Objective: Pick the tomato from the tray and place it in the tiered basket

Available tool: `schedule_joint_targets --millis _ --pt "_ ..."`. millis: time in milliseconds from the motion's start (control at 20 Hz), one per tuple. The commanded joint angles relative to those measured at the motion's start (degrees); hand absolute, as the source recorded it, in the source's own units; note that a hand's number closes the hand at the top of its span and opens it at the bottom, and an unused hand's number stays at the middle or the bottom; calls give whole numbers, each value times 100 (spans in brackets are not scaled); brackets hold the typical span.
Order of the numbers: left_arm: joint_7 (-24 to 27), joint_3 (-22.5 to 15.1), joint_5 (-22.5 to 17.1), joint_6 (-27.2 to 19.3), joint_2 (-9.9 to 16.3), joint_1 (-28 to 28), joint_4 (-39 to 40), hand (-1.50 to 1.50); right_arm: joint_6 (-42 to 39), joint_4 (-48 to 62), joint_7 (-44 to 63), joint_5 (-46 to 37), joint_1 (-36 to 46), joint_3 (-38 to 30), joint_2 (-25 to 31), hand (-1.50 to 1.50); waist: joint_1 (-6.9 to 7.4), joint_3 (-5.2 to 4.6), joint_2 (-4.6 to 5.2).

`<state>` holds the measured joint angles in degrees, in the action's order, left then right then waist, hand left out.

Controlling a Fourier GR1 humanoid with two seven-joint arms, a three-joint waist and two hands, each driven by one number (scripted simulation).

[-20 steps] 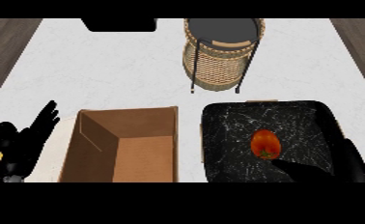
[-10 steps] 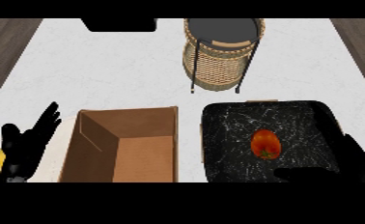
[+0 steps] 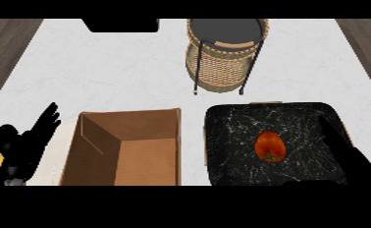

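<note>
A red-orange tomato [image 3: 269,146] lies on the black marbled tray [image 3: 232,128] at the lower right. My right hand [image 3: 349,159] comes in over the tray's right edge, just right of the tomato and apart from it, with its fingers straight and open. The wicker tiered basket [image 3: 224,57], with a dark round top and a thin black frame, stands behind the tray at the top centre. At the lower left edge my left hand [image 3: 29,145] rests open with fingers up.
An open brown cardboard box [image 3: 123,148] sits left of the tray, between the two hands. A flat black object [image 3: 119,24] lies at the counter's far edge. Dark wood shows past the white counter's left and right sides.
My right hand has risen from the lower right corner and moved over the tray's right edge, farther from the tomato. The left hand has barely shifted.
</note>
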<state>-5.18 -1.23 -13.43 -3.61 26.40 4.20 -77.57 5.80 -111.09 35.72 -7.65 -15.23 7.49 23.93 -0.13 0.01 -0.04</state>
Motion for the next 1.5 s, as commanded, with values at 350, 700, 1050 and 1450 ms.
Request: schedule_joint_targets --millis 350,700,1050,1450 --pt "42 455 411 474 -275 6 103 0 -445 586 -730 -255 -13 -252 -687 -150 7 0 1" --pt "-227 800 537 600 -411 -143 48 0 -407 921 -1047 -656 123 -269 -1068 -150 7 -1 1" --pt "102 886 811 779 -642 -157 337 0 -493 1563 -1397 -696 504 -578 -1190 -150 4 -1 5" --pt "-635 1016 930 745 -783 -357 -204 0 -348 2227 -1573 -954 993 -447 -1668 -150 14 0 4"
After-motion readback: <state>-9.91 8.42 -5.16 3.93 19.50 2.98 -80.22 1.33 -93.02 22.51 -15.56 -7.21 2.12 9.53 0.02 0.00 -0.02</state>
